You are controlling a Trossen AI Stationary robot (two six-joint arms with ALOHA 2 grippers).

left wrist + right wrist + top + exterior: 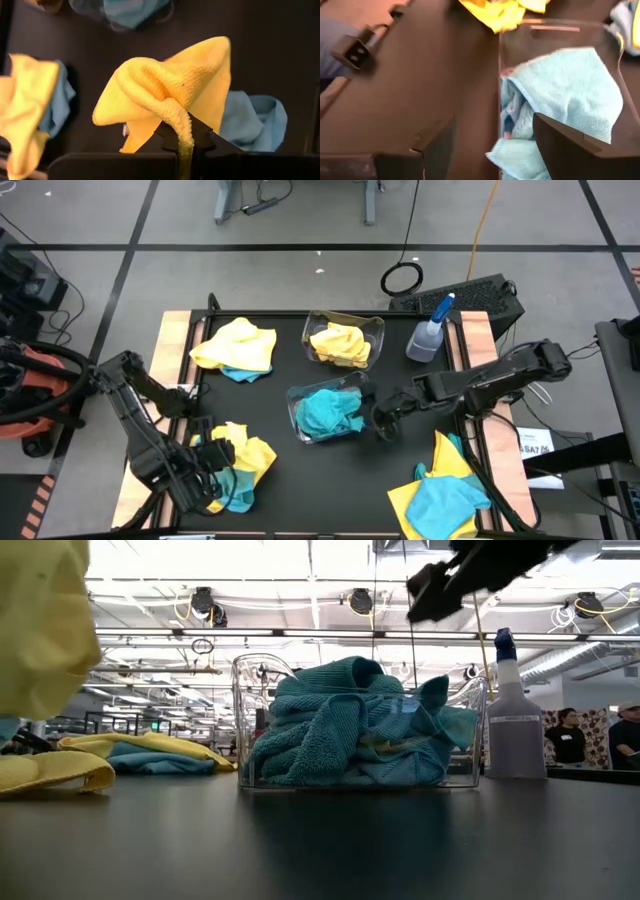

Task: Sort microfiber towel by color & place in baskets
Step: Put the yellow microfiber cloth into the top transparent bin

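Towels sit sorted in two tubs mid-tabletop: turquoise ones fill the near tub [328, 412], yellow ones the far tub [345, 340]. Only the left wrist view shows the left tool [186, 145] pinched tight on a yellow towel [170, 90], lifted off the loose heap left of the near tub; from above, the bent left arm hides that grip. The right tool [384, 420] hangs just right of the near tub, its fingers [570, 145] spread wide and empty, arm stretched in from the right. A spray bottle [430, 332] stands right of the far tub.

robotics lab hall: ceiling light strips [300, 635], overhead cable trays, grey floor [300, 215], people [566, 735] beyond table [400, 840]
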